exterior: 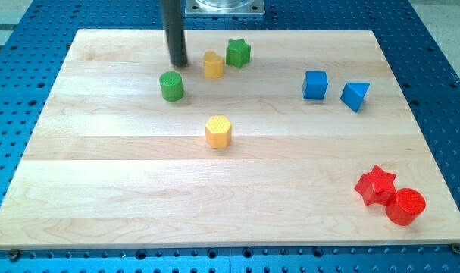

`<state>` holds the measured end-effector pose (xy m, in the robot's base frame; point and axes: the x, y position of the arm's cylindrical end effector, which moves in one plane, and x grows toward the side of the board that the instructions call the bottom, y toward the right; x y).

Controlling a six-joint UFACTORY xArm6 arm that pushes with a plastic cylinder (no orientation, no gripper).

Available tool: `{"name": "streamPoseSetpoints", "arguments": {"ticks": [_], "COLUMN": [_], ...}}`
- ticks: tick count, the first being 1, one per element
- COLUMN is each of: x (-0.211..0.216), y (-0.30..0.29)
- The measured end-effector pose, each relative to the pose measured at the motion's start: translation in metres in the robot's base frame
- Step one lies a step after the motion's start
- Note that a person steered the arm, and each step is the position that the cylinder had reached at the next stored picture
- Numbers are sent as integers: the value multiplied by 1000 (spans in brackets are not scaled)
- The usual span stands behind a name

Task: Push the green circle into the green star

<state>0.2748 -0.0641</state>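
Note:
The green circle [171, 86] is a short green cylinder in the upper left part of the wooden board [101, 189]. The green star [238, 52] sits near the view's top, to the right of the circle and a little above it. A yellow block [213, 64] lies between them, just left of the star. My tip [179, 64] is down on the board just above the green circle and slightly to its right, with a small gap between them.
A yellow hexagon [218, 131] sits below the centre of the group. A blue cube [314, 85] and a blue triangle [355, 95] lie at the right. A red star [375, 184] and a red circle [405, 206] touch at the bottom right.

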Motion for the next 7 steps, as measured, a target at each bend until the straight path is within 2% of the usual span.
{"name": "streamPoseSetpoints", "arguments": {"ticks": [1, 2, 4, 5, 6, 7], "x": [41, 107, 116, 71, 61, 97], "y": [82, 80, -95, -14, 42, 55]}}
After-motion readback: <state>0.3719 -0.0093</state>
